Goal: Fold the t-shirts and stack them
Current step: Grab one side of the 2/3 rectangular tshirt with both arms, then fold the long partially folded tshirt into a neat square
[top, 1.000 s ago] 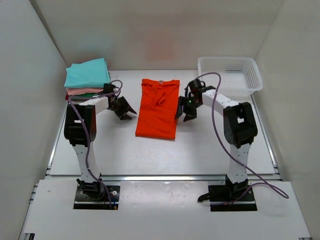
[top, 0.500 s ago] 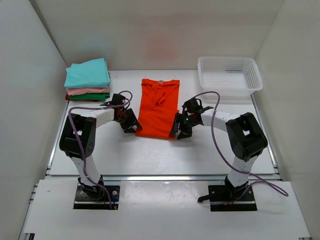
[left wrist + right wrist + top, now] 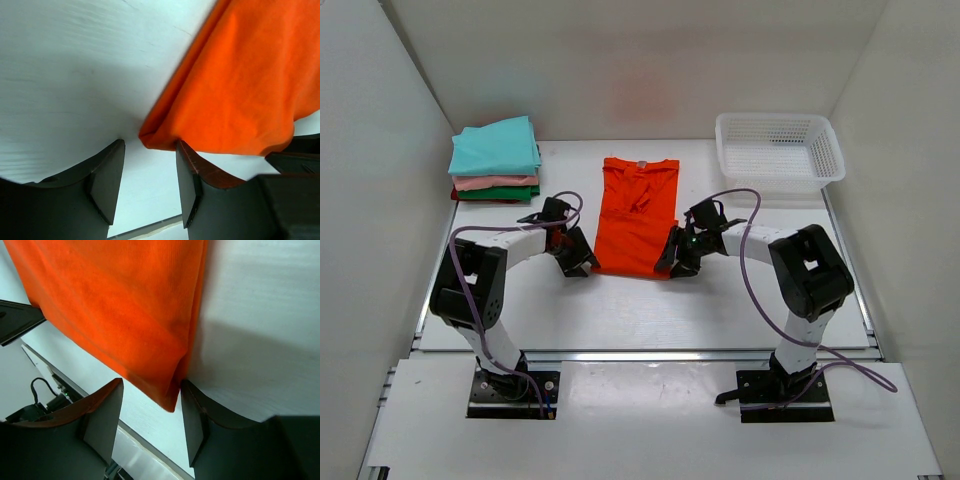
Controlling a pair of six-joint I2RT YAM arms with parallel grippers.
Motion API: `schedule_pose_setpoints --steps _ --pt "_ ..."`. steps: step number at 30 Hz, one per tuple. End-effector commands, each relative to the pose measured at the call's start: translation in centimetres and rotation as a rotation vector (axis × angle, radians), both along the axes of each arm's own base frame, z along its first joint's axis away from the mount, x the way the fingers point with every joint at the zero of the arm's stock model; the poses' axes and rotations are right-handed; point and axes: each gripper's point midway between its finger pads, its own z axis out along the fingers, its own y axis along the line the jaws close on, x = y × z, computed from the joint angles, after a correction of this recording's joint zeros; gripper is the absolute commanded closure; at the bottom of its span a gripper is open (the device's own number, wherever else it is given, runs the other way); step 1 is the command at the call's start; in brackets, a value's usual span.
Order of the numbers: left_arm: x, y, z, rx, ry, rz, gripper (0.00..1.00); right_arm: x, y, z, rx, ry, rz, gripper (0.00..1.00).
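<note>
I see the orange t-shirt [image 3: 635, 215] lying flat mid table [image 3: 620, 310]. My left claw [image 3: 582, 265] straddles its 7 o'clock corner and my right claw [image 3: 675, 265] its 5 o'clock corner, both released. The folded t-shirts [image 3: 495, 150] sit stacked at 10 o'clock.

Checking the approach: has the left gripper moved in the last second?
Yes. The left gripper moved away from the folded stack, toward the near edge, reaching the near left corner of the orange t-shirt.

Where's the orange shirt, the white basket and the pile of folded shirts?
orange t-shirt [image 3: 636, 225]: top camera, middle of its cloth.
white mesh basket [image 3: 780, 177]: top camera, its near wall.
stack of folded t-shirts [image 3: 495, 148]: top camera, its teal top layer.
</note>
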Motion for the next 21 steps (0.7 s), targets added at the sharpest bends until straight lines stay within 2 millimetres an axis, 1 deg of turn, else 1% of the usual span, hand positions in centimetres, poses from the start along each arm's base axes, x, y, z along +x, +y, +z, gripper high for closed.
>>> schedule_pose_setpoints --steps 1,2,3,5,6,7,8,9,10,11,12,13,14,15,16,17,18,19,20,21 --pt "0.0 -1.1 0.4 -0.011 -0.037 0.007 0.44 -1.5 -0.3 -0.7 -0.038 0.026 -0.014 0.52" --pt "0.1 -1.6 0.3 -0.014 -0.047 0.0 0.45 -1.7 -0.4 -0.9 -0.037 0.029 -0.019 0.53" --pt "0.3 -1.6 0.3 -0.017 -0.05 0.01 0.46 -1.7 -0.5 -1.0 -0.033 0.032 -0.023 0.53" --pt "0.7 -2.2 0.0 -0.034 -0.066 0.014 0.52 -1.8 -0.6 -1.3 -0.037 0.042 -0.021 0.53" --pt "0.7 -2.2 -0.2 -0.04 -0.058 0.023 0.56 -1.7 -0.7 -1.6 -0.043 0.038 -0.02 0.59" --pt "0.9 -2.4 -0.1 -0.048 -0.074 0.019 0.66 -1.6 -0.6 -1.8 -0.037 0.04 -0.018 0.75" --pt "1.1 -2.4 -0.5 -0.053 -0.072 0.024 0.81 -1.9 -0.6 -1.9 -0.04 0.038 -0.009 0.85" --pt "1.2 -2.7 -0.5 -0.061 -0.078 0.017 1.0 -2.0 -0.7 -2.0 -0.036 0.041 -0.007 0.97" --pt "0.7 -2.5 -0.8 -0.066 -0.061 0.022 1.0 -2.0 -0.8 -2.0 -0.041 0.037 -0.006 1.0" --pt "0.9 -2.6 -0.5 -0.07 -0.076 0.017 1.0 -2.1 -0.9 -1.5 -0.035 0.024 0.006 1.0" --pt "0.8 -2.2 -0.4 -0.07 -0.082 0.025 1.0 -2.5 -1.2 -1.8 -0.043 0.034 0.013 1.0" --pt "-0.3 -2.2 -1.1 -0.066 -0.053 0.016 1.0 -2.7 -1.4 -1.5 -0.046 0.023 0.027 1.0" --pt "-1.6 -1.9 -1.3 -0.058 -0.038 0.007 1.0 -3.2 -1.6 -1.3 -0.051 0.013 0.051 1.0" --pt "-2.1 -1.8 -0.6 -0.063 -0.048 -0.001 1.0 -4.2 -2.0 -1.5 -0.065 0.031 0.067 1.0" --pt "-3.6 -1.3 -1.2 -0.054 -0.02 -0.002 1.0 -5.0 -2.1 -1.3 -0.07 0.029 0.106 1.0" --pt "-5.4 -1.3 -1.3 -0.055 -0.004 -0.018 1.0 -6.2 -2.4 -0.9 -0.073 0.026 0.151 1.0" --pt "-6.1 -1.3 -0.3 -0.069 -0.016 -0.019 1.0 -7.1 -2.7 -1.1 -0.072 0.04 0.169 1.0" --pt "-8.0 -1.1 -1.1 -0.06 0.02 -0.027 1.0 -8.2 -2.8 -0.7 -0.068 0.041 0.207 1.0" --pt "-9.8 -1.0 -0.8 -0.062 0.029 -0.047 1.0 -9.2 -3.1 -0.3 -0.065 0.03 0.234 1.0" --pt "-10.6 -0.9 0.1 -0.059 0.016 -0.055 1.0 -10.9 -3.6 -0.7 -0.07 0.067 0.257 0.99"
